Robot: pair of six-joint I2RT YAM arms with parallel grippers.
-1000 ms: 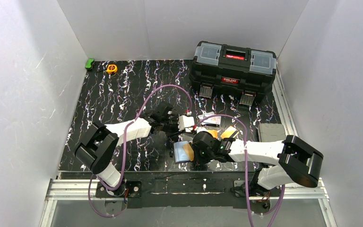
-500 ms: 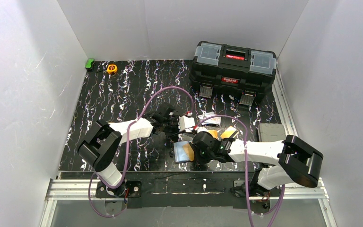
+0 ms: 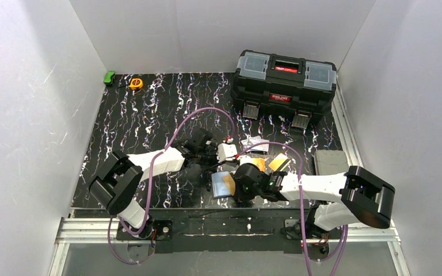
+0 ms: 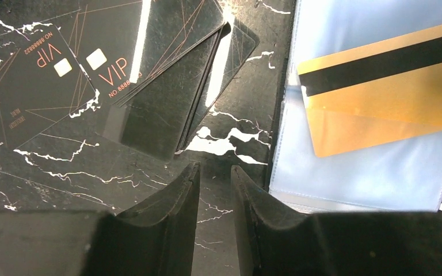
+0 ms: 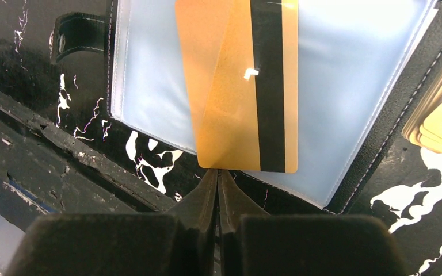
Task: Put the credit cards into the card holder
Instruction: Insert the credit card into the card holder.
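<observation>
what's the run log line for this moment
left hand: narrowly open, empty, by black vip cards | right hand: shut on gold card | card holder: open under gold card

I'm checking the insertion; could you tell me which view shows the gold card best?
Right wrist: the gold card is large and central, stripe clear. Left wrist crops one end; top external shows a speck.

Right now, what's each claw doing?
Left claw: slightly open, empty.
Right claw: closed on the edge of the gold card.
</observation>
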